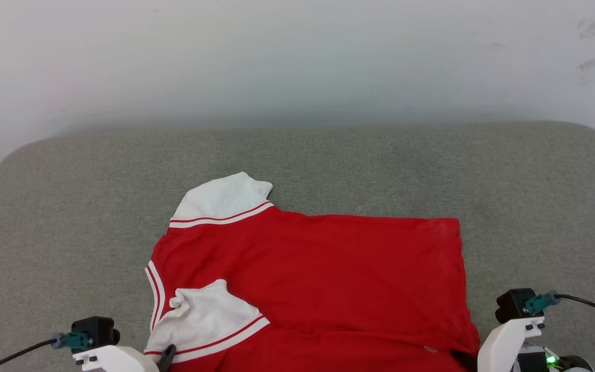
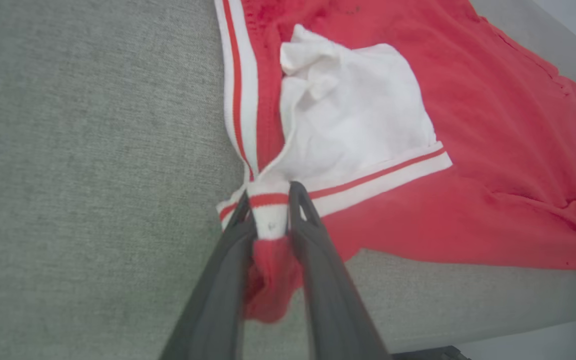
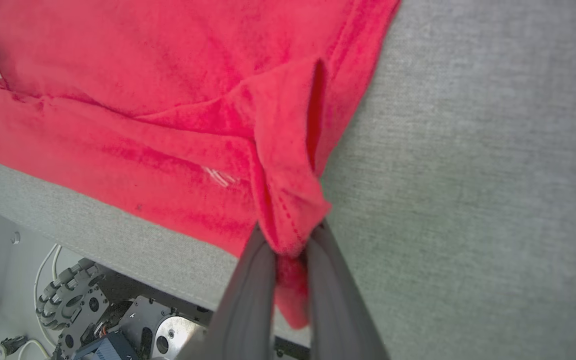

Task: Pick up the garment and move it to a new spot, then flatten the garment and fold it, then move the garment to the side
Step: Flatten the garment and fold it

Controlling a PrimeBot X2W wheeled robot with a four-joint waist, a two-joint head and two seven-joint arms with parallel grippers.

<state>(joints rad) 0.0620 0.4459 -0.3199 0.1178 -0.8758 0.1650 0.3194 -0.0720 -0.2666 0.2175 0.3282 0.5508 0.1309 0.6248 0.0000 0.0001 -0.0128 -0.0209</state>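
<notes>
- The left gripper (image 2: 270,197) is clenched on the garment (image 1: 318,268). A bunch of the red-and-white striped trim (image 2: 238,100) is pinched between its two dark fingers, and a red lobe of cloth sags below the pinch.
- The right gripper (image 3: 292,235) is clamped on a red hem corner. Only a narrow fold is caught between its fingers, with a small tail hanging beneath them.
- The garment is spread ahead of both grippers on the grey cushion (image 1: 380,165). It runs from the left gripper's tips across to the right gripper's tips, and its near edge lies on the cushion, a little short of the cushion's front edge.
- A slip at the right gripper is judged the likeliest fault, because so little cloth is held there. A sharp pull could draw the corner free.
- If one arm is raised or drawn ahead of the other, the cloth would be skewed. The fold line between the grippers would then be set crooked.
- The white sleeve panel (image 2: 358,115), just ahead of the left gripper, lies crumpled on the red body. If it is not smoothed, that crease would be trapped inside the fold.
- Should either hold be lost now, the cloth would stay on the cushion. The wheels of the robot's base (image 3: 63,300), below and behind the right gripper, lie beyond the cushion's front edge.
</notes>
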